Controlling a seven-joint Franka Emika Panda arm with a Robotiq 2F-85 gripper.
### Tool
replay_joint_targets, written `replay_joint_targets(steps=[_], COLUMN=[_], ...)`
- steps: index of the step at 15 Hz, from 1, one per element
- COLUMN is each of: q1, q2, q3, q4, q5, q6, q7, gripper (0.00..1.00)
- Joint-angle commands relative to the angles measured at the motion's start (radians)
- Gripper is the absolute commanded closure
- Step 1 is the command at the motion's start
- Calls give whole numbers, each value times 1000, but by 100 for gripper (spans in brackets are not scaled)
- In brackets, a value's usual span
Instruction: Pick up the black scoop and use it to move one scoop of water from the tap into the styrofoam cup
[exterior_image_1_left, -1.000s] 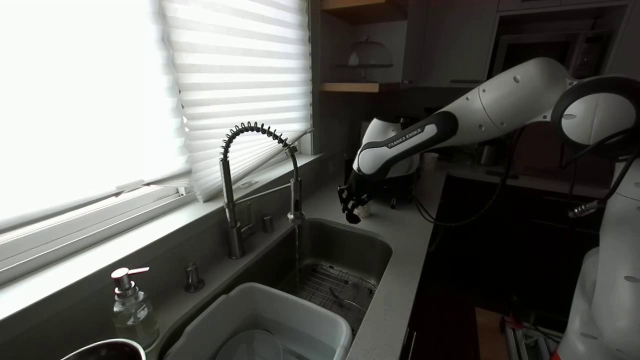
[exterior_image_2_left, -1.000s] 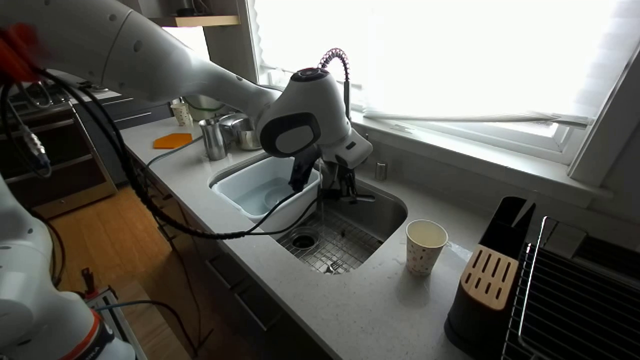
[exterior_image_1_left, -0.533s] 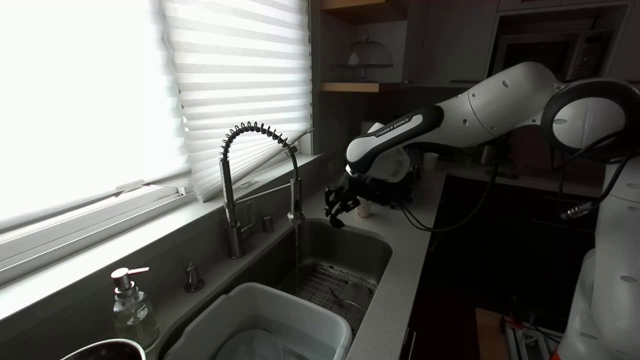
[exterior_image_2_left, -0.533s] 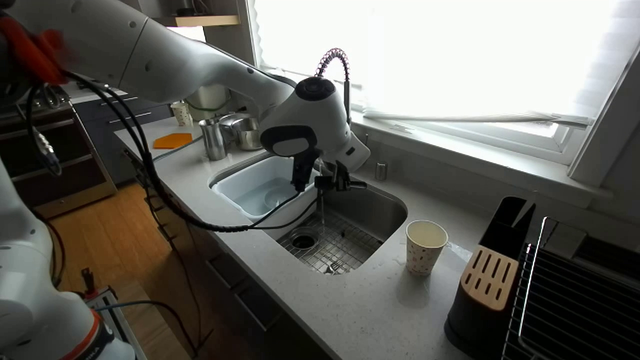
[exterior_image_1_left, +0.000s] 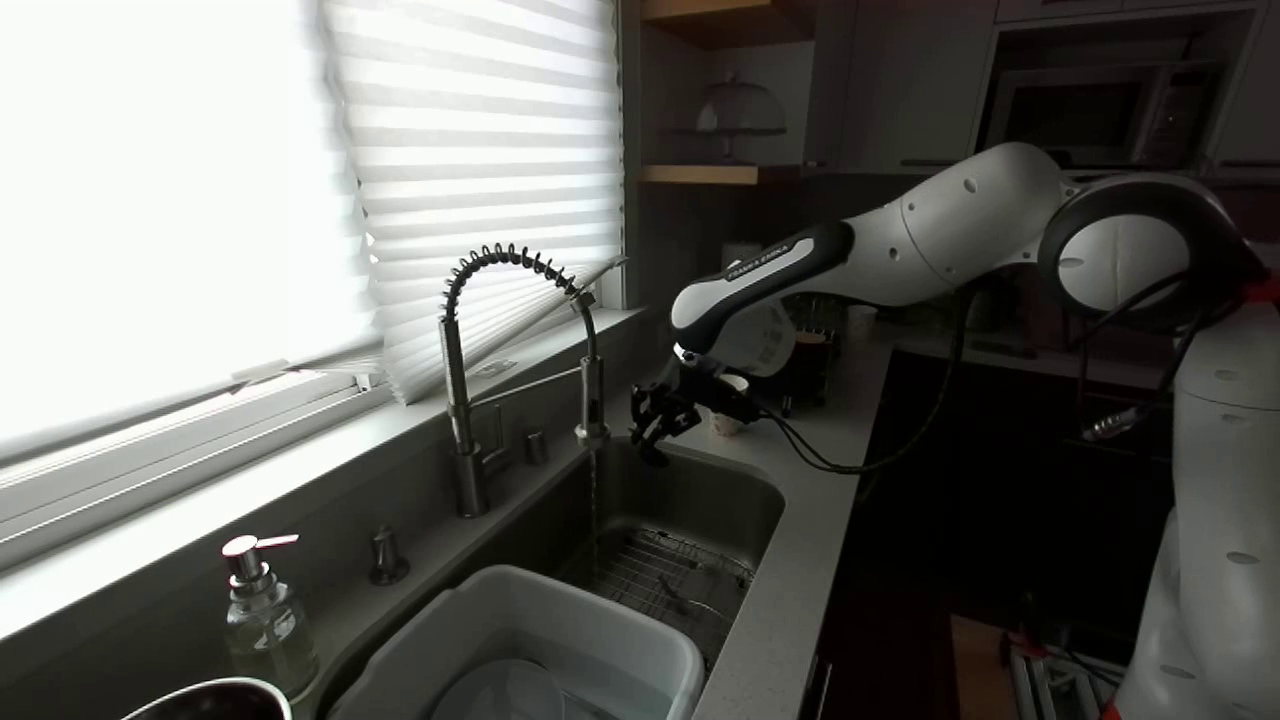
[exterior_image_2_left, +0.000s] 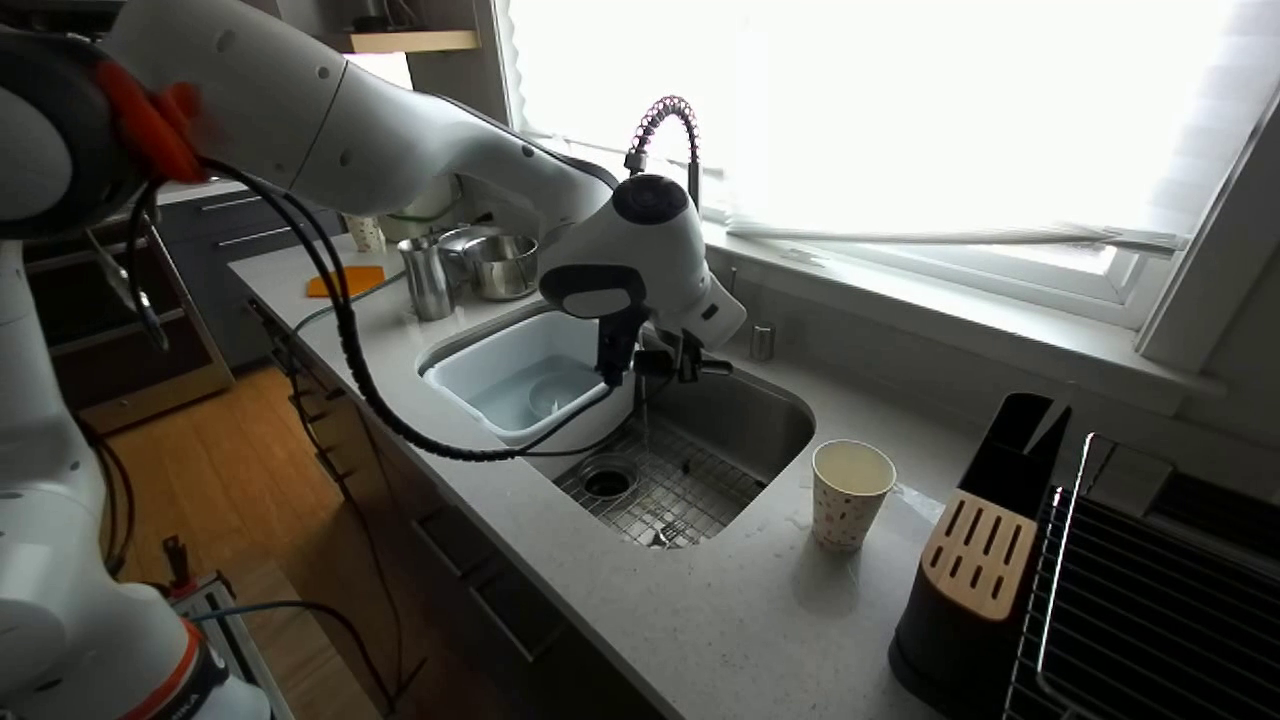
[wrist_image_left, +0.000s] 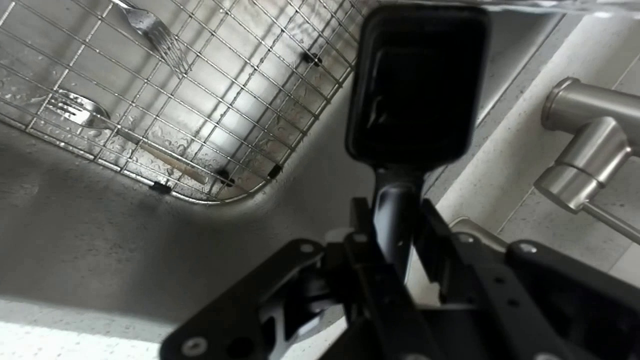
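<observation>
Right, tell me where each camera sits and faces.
In an exterior view: near the tub, looking along the sink; arm on the picture's right.
In an exterior view: near the styrofoam cup, looking down toward the tub; arm on the picture's left.
Wrist view: at the arm's end, looking down into the sink; gripper holding the black scoop shows.
Both exterior views share the tap.

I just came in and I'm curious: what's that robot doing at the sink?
The robot's gripper is holding a black scoop by its handle, over the sink. Water is running from the tap, and the scoop seems to be beside that water, not in it yet. The cup the water is meant for stands upright on the counter by the sink. The scoop looks too dark to tell whether it holds any water.
</observation>
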Motion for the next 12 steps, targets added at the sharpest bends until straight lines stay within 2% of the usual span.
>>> replay_joint_targets(steps=[1,12], q1=[-4,4], q2=[52,103], q3=[20,71], q4=[50,103], q5=[18,13], q6=[-20,-5], q7=[1,-22], gripper=[94,94])
